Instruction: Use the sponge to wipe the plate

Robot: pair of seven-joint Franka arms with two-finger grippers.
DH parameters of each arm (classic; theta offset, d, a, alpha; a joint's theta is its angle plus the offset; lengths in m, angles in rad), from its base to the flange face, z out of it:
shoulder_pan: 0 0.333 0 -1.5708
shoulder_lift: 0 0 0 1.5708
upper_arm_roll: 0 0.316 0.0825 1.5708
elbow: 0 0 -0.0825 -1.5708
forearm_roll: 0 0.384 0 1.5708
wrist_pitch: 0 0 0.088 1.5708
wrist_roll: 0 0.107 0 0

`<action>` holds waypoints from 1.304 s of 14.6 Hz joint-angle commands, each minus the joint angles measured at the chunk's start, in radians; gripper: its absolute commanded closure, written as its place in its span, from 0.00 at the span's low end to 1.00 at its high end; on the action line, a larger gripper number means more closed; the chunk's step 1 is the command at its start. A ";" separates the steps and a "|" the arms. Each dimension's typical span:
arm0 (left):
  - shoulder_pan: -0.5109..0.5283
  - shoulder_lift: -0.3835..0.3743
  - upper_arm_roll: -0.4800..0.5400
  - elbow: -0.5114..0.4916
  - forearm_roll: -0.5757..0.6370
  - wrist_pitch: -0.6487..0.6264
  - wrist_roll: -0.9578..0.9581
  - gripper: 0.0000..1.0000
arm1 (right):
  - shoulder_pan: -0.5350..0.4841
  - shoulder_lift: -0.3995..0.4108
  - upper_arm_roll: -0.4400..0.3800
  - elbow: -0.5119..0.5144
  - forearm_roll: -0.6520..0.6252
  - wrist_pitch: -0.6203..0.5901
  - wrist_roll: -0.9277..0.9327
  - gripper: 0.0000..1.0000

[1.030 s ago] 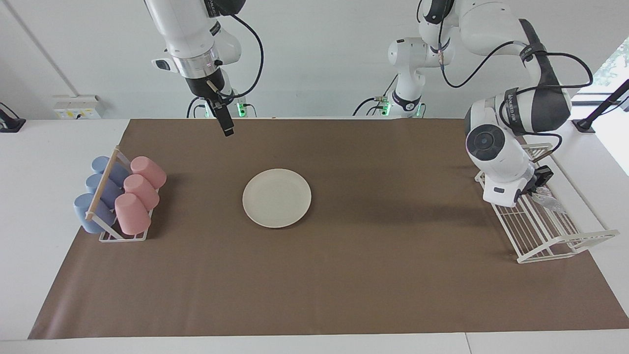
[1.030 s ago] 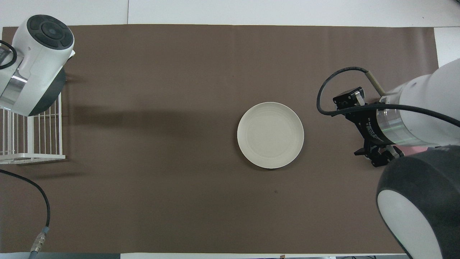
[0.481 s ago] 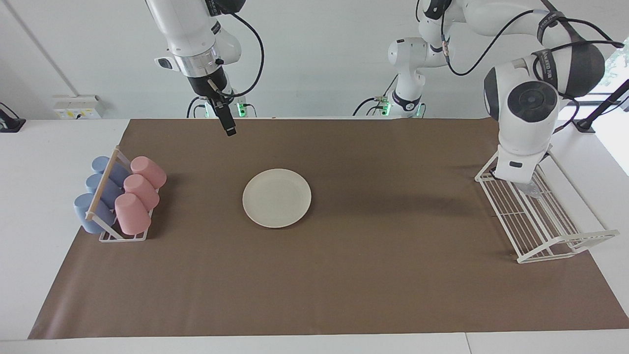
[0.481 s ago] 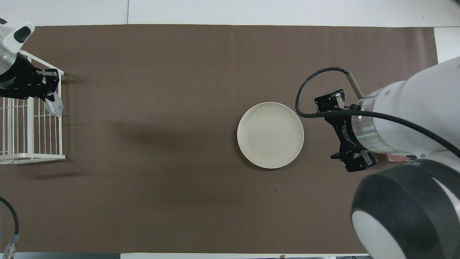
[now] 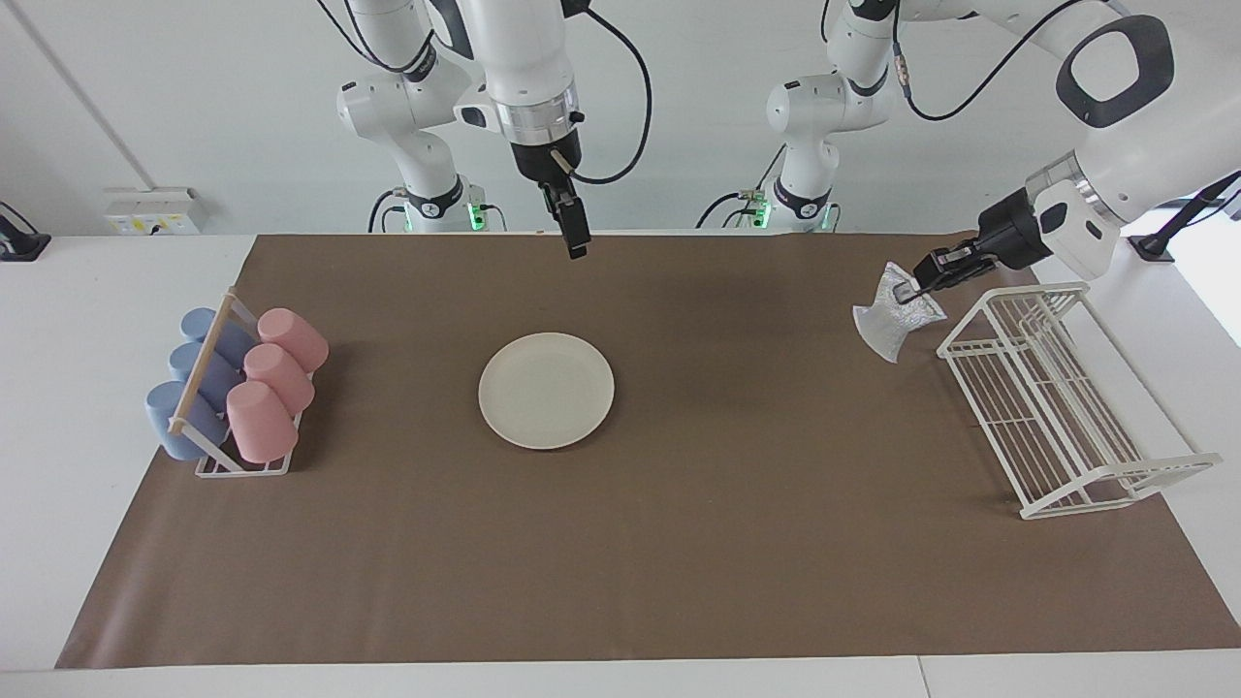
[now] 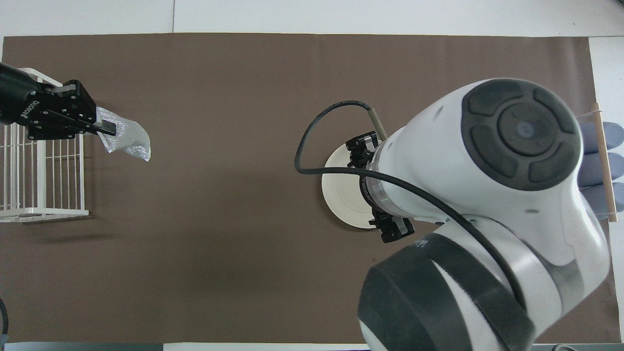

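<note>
Plate (image 5: 546, 390) and sponge (image 5: 892, 315) are well apart. Crossing the facing view from the right arm's end of the table: a white wire rack (image 5: 242, 463) holds cups on their sides, three blue cups (image 5: 179, 415) toward the table's end and three pink cups (image 5: 260, 421) on the side toward the plate. Next comes the right gripper (image 5: 578, 246), hanging high in the air over the plate on the brown mat (image 5: 620, 543), with its fingers pointing down; in the overhead view its jaws stand spread and nothing is between them, though the arm's bulk hides much of the plate there.

Near the middle of the mat lies the plate, round, flat, cream-white, with a plain shallow rim, its face bare and matte. Nothing touches it.

Toward the left arm's end, the left gripper (image 5: 911, 287) is clamped on the sponge and holds it up in the air over the mat, just beside the dish rack (image 5: 1066, 456). The sponge is a thin, crinkled, silvery sheet with a glossy sheen; it hangs below the fingertips in an irregular, roughly fan-like shape, clear of the mat. Any colour shimmer on it is perhaps too faint to make out. The dish rack, white wire, stands at the mat's edge.
</note>
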 commanded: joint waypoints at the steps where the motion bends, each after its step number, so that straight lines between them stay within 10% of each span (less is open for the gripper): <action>1: 0.013 -0.158 -0.005 -0.280 -0.203 0.077 0.152 1.00 | 0.003 0.019 0.000 0.028 -0.002 -0.011 0.011 0.00; 7: -0.046 -0.367 -0.008 -0.713 -0.565 0.269 0.442 1.00 | 0.041 0.041 0.000 0.008 0.003 0.093 0.031 0.00; 13: -0.125 -0.358 -0.009 -0.816 -0.756 0.277 0.726 1.00 | 0.046 0.032 0.000 -0.061 0.009 0.407 0.103 0.00; 19: -0.207 -0.353 -0.009 -0.852 -0.857 0.349 0.789 1.00 | 0.115 0.049 0.002 -0.040 0.012 0.197 0.234 0.00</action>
